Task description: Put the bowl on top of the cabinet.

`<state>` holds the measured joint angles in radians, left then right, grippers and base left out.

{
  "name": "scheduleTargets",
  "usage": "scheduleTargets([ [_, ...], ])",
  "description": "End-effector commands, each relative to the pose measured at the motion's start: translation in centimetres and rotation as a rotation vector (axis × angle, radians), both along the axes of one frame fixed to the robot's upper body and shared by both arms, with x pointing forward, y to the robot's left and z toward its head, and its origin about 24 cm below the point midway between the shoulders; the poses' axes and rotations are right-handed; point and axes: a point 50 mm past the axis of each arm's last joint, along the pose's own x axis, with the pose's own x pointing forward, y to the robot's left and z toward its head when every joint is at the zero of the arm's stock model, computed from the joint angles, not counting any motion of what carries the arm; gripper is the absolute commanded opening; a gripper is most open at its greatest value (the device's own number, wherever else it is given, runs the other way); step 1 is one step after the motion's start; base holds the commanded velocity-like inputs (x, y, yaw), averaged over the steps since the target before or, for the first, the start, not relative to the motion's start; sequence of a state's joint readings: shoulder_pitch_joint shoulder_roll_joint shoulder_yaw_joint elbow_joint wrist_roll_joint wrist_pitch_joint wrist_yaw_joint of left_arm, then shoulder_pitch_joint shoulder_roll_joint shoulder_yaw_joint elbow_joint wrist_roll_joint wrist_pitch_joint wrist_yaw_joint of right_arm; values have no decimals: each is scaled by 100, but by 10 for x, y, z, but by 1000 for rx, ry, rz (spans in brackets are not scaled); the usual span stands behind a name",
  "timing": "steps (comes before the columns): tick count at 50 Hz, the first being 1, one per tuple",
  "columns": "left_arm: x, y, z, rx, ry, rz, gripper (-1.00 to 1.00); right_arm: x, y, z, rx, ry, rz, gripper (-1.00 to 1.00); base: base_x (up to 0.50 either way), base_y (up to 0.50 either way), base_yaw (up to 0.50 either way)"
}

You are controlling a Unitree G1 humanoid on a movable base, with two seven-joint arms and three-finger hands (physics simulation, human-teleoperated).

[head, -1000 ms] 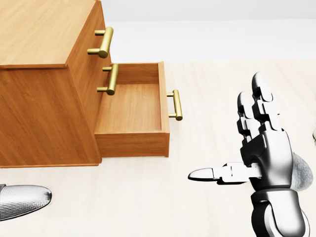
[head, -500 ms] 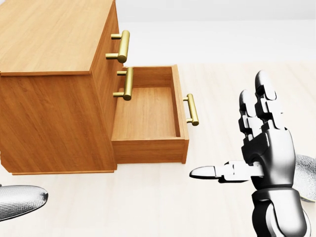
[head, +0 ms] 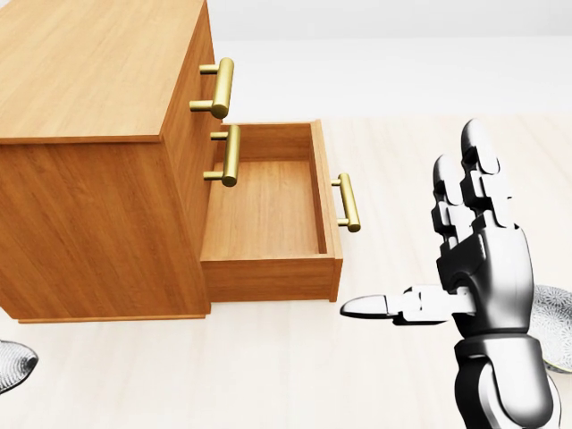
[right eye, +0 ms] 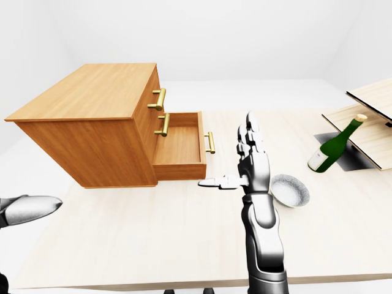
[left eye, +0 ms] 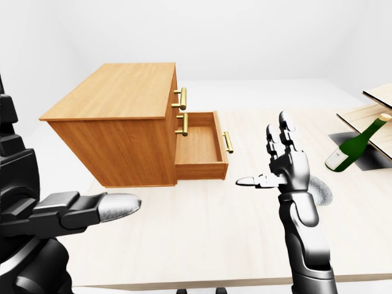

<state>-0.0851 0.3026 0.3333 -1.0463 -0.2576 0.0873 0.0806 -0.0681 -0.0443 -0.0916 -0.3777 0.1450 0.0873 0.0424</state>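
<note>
The pale grey bowl (right eye: 291, 190) sits on the light table, just to the right of and behind my right hand (head: 429, 241) in the right-eye view. That hand is open and empty, fingers pointing up and thumb sticking out to the left. The wooden cabinet (left eye: 116, 98) with brass handles stands at the left, its flat top bare and its bottom drawer (head: 268, 210) pulled out and empty. My left hand (left eye: 61, 165) looms dark at the lower left of the left-eye view, open and holding nothing.
A green bottle (left eye: 355, 144) lies at the right by a dark mat and tilted wooden boards (right eye: 373, 119). The table's near edge (right eye: 184, 283) runs along the bottom of the eye views.
The head view has shifted, so the cabinet now sits further right. My left fingertip has slid almost out at the lower left. My right hand has hardly moved.
</note>
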Motion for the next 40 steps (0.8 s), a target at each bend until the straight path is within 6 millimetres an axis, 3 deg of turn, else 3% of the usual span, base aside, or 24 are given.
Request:
scheduleTargets([
  [1, -1, 6, 4, -73, 19, -52, 93, 0, 4, 9, -19, -37, 3, 100, 0, 0, 0],
  [18, -2, 10, 8, -126, 48, -86, 93, 9, 4, 18, -74, -66, -35, 100, 0, 0, 0],
  [25, -2, 10, 8, -128, 52, -84, 93, 19, -7, 32, -81, -107, -79, 100, 0, 0, 0],
  [40, -1, 10, 7, -131, 61, -88, 93, 49, -31, 25, -153, -20, -156, 100, 0, 0, 0],
])
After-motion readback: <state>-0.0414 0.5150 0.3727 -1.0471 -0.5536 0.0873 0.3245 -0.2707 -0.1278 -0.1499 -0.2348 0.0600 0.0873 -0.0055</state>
